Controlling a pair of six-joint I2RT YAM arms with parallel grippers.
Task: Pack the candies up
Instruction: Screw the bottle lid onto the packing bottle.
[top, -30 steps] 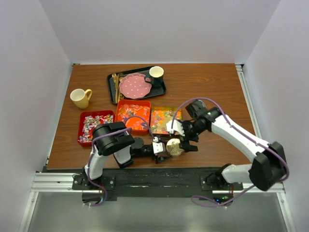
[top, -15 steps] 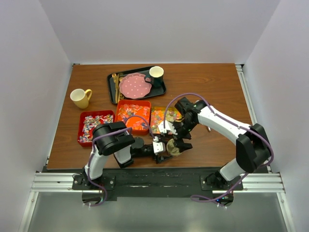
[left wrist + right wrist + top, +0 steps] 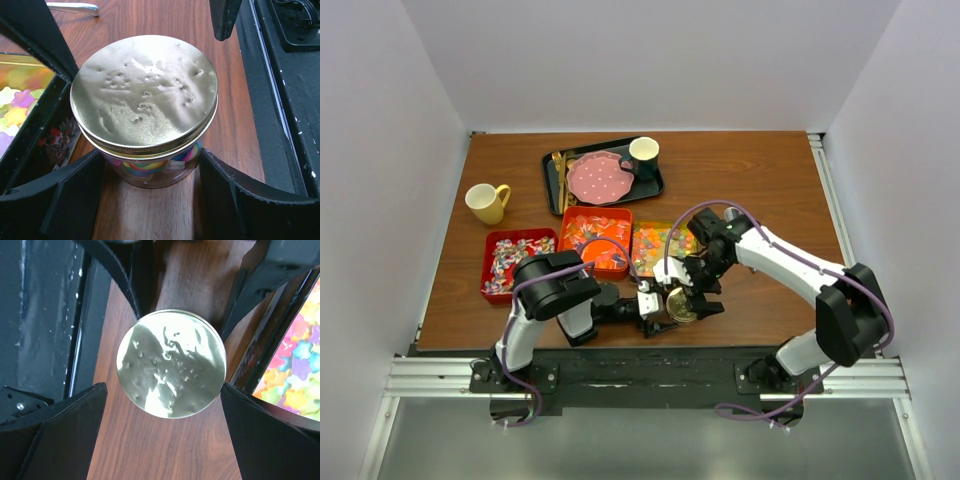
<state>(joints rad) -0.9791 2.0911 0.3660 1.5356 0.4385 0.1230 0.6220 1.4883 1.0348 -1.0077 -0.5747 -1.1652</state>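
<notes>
The round glass jar (image 3: 172, 172) with a dented gold metal lid (image 3: 144, 92) stands upright on the brown wooden table (image 3: 760, 170), near its front edge. The lid sits level on the jar's mouth. Multicoloured candies (image 3: 147, 166) show through the glass just below the lid.

The left gripper (image 3: 150, 172) is closed in on the lower body of the jar. One black finger (image 3: 65, 195) lies against each side of the glass, so it has hold of the jar.

The right gripper (image 3: 164, 390) is directly above the lid, its jaws spread wide with one on either side. In the right wrist view a strip of table shows between one finger (image 3: 65, 435) and the lid rim. No grip on the lid is evident.

Three square boxes sit in a row behind the jar.
- The red box (image 3: 488, 262) on the left holds wrapped purple, pink and white candies (image 3: 510, 258).
- The orange-red box (image 3: 595, 272) in the middle holds orange-red candies (image 3: 595, 235).
- The third box (image 3: 638, 252) lies just beside the jar and holds small yellow, orange and green candies (image 3: 300, 375).

Further back are a black rectangular tray (image 3: 552, 185) and a yellow mug (image 3: 485, 203), which stands apart at the left. The tray carries a pink dotted plate (image 3: 598, 178), a dark cup (image 3: 643, 152) and gold cutlery (image 3: 560, 172).
</notes>
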